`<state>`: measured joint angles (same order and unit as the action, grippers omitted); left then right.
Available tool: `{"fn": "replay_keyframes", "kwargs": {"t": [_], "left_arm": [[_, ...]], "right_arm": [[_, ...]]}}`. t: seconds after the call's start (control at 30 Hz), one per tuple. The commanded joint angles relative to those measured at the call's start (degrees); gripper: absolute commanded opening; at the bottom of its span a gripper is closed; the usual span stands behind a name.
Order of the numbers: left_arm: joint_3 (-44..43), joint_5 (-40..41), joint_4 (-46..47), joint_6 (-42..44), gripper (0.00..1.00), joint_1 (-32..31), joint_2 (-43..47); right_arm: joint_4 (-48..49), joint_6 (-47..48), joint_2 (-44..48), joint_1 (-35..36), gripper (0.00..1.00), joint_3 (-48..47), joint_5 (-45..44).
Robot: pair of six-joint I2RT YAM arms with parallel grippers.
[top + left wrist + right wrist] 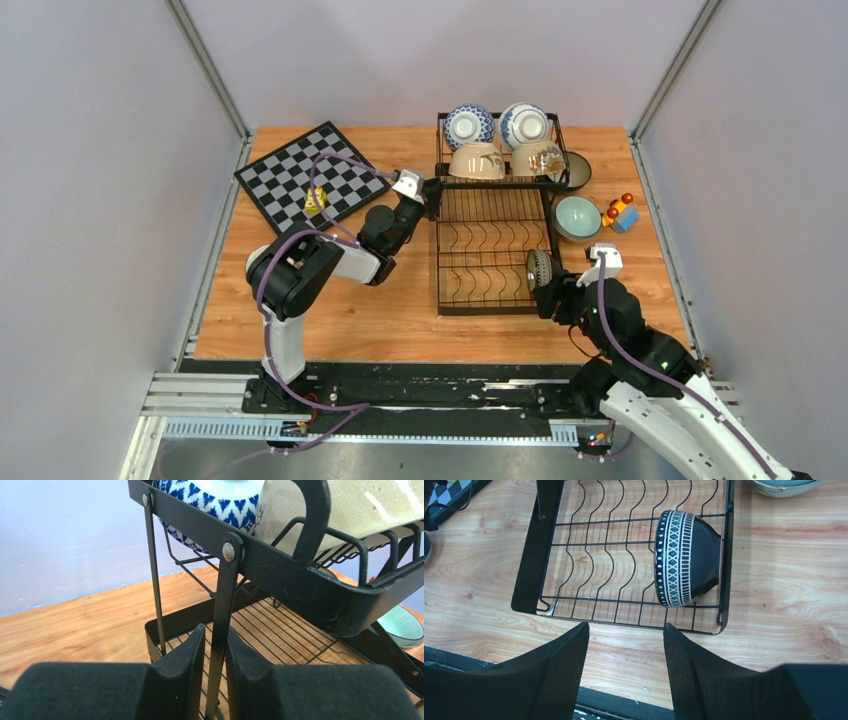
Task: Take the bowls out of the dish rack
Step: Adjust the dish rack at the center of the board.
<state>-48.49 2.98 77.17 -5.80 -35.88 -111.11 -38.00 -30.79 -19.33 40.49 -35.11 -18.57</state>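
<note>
The post of the rack (300, 587) is pinched by the left gripper (215, 645); it's best braced steady while the dark bowl (684, 560) in its near-right corner gets approached by the spread right gripper (624, 640).

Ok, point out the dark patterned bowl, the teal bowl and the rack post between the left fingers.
dark patterned bowl (684, 560), right wrist view, banded side wall.
teal bowl (577, 217), top view, inner surface.
rack post (220, 630), left wrist view, mid-length.
</note>
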Motion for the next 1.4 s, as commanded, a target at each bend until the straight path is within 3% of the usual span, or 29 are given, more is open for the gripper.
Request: {"fn": "replay_keyframes", "kwargs": {"t": [0.0, 0.23, 0.67, 1.03, 1.37], "left_arm": [[-0.57, 4.72, 3.72, 3.17, 0.19, 0.72, -0.65], [1.74, 6.66, 4.47, 4.22, 0.00, 0.71, 1.65], [14.96, 18.89, 7.06, 9.00, 0.00, -1.81, 14.34], [20.01, 34.77, -2.67, 13.20, 0.00, -9.04, 24.55], [20.63, 43.22, -12.56, 13.30, 0.00, -12.32, 29.70]], "right_arm": [[-0.15, -1.01, 0.75, 0.75, 0.60, 0.75, -1.48], [-0.15, -1.59, 1.19, 0.74, 0.60, 1.31, -2.67], [0.22, -4.08, 0.45, 0.73, 0.60, 2.78, -5.47], [3.18, -7.43, -9.47, 0.75, 0.61, 4.37, -6.04], [-3.54, -24.35, -5.07, -0.58, 0.55, 10.26, -9.22]]}}
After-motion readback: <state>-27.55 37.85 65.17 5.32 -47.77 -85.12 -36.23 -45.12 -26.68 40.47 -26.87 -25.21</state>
